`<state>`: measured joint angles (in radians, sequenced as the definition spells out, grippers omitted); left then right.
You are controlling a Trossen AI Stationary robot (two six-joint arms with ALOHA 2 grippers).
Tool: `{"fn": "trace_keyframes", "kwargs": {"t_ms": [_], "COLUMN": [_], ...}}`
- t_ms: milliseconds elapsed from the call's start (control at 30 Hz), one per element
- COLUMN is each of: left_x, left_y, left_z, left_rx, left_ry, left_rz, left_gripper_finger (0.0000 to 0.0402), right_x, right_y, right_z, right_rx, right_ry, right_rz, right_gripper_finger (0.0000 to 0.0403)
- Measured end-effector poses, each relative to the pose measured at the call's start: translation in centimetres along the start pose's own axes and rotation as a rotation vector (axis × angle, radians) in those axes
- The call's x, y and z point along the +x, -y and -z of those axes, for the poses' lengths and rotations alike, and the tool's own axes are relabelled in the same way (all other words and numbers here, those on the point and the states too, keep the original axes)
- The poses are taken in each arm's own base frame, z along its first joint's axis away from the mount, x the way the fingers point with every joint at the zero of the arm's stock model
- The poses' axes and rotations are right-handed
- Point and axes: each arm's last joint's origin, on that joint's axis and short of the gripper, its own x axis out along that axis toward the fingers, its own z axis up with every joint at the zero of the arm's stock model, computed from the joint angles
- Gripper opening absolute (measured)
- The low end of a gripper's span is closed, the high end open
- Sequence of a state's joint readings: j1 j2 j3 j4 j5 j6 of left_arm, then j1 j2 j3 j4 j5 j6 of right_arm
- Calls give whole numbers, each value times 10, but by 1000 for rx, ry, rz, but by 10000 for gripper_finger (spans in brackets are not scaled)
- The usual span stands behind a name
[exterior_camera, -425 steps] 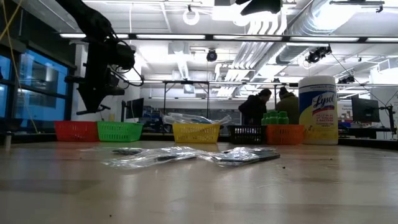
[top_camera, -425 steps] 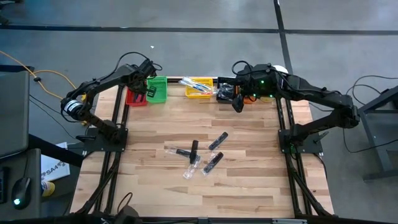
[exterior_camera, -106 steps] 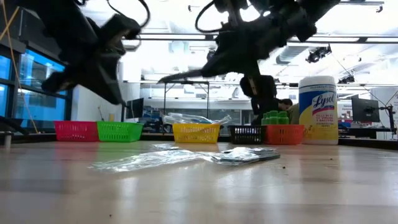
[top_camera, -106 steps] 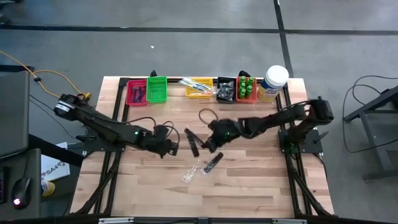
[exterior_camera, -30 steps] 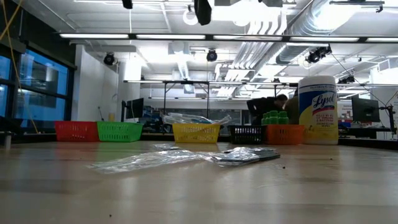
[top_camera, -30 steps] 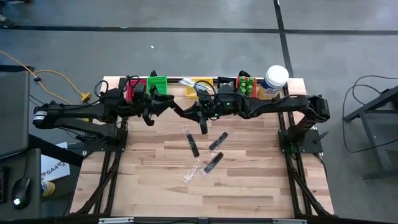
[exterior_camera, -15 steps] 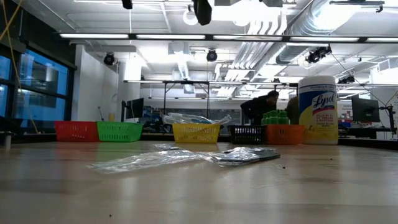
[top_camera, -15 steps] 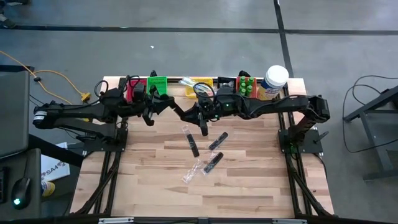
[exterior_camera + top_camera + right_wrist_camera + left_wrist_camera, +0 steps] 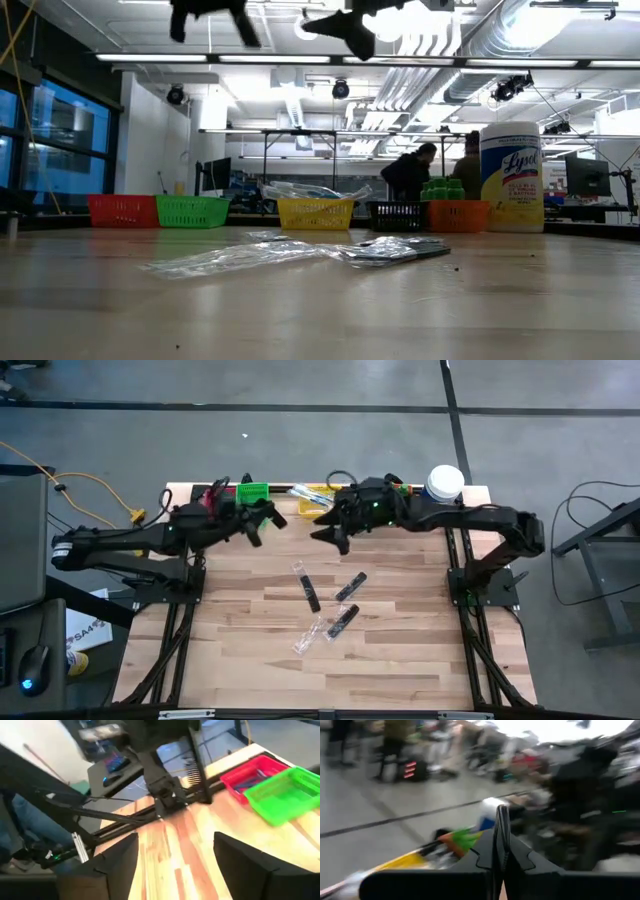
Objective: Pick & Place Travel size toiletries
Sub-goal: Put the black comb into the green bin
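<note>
Wooden table (image 9: 400, 650) bears the wrapped toiletries (image 9: 325, 605) mid-surface. We find the left gripper (image 9: 262, 520) pinched together by the green bin (image 9: 253, 493), right gripper (image 9: 325, 532) parted, empty. We advise a central, level descent.

Wrapped toiletries (image 9: 326, 603) are lying mid-table (image 9: 400, 660), well in front of the bins (image 9: 318, 500) lining the far edge. The jar (image 9: 441, 485) is standing at that row's right end. The left gripper (image 9: 262, 520) and right gripper (image 9: 325, 532) are hanging near each other just before the bins.
</note>
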<state>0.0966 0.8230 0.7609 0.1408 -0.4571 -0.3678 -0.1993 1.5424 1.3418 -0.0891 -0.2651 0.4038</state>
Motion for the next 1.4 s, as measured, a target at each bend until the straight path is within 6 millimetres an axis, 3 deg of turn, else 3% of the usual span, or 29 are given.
{"fn": "trace_keyframes", "kwargs": {"t_ms": [333,500,867,1133,1400], "left_x": [27,35,61,66,64], "left_y": [-75,-118,-183,-208,-209], "left_z": [11,21,44,55,62], "left_rx": [-14,-112,-141,-192,-255], "left_ry": [-201,-325,-468,-508,-561], "left_rz": [-332,-516,-633,-694,-721], "left_gripper_finger": [5,5,4,9,74], "right_x": [-40,-41,-41,-42,-42], "right_y": [2,3,5,5,6], "right_z": [-24,-25,-26,-26,-26], "right_rx": [13,13,16,22,23], "right_ry": [118,143,166,181,194], "right_rz": [91,148,199,232,263], "right_gripper_finger": [258,258,258,258,258]}}
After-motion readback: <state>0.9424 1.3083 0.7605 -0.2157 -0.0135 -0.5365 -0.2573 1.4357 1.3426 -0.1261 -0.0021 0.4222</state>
